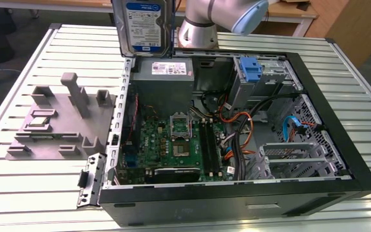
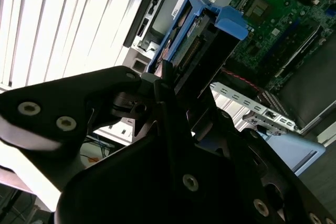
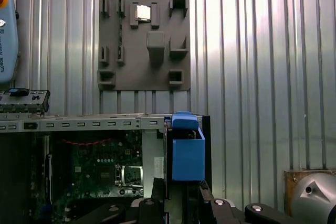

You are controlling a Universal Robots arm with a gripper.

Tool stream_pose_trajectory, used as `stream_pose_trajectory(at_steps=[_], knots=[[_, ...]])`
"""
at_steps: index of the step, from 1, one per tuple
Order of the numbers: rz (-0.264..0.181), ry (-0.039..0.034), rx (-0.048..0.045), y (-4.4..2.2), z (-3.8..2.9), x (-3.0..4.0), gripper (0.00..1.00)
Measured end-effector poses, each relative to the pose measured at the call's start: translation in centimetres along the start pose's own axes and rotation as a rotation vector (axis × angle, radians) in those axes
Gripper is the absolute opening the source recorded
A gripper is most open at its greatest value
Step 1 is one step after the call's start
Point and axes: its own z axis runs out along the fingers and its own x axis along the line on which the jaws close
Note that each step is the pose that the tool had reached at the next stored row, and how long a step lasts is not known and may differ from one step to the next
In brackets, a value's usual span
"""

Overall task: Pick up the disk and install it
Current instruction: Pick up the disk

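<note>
The disk (image 1: pixel 145 24), a silver-grey drive with a white-and-blue label in a blue carrier frame, hangs upright in the air. It is above the far corner of the open computer case (image 1: pixel 237 192), on the exterior view's left, over the power-supply box. Both wrist views show my gripper (image 3: pixel 181 190) shut on the disk (image 3: pixel 187 156), black fingers (image 3: pixel 157 188) against its two sides. In the second wrist view the disk (image 2: pixel 202 40) sticks out beyond the gripper (image 2: pixel 176 90), its connector edge facing the camera.
Inside the case lie the motherboard (image 1: pixel 172 145), the grey power-supply box (image 1: pixel 163 72), a tall blue bracket (image 1: pixel 250 67) in the far bay and a metal drive cage (image 1: pixel 295 159) among cables. A grey fixture plate (image 1: pixel 56 125) holding a small chip sits on the slatted table (image 1: pixel 18 193).
</note>
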Motion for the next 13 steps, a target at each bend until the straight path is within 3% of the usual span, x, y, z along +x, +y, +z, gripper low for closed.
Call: stream_pose_trajectory(at_steps=[13], knots=[[0.0, 0.0, -0.0001, -3.09, -0.07, -0.08, 0.35]])
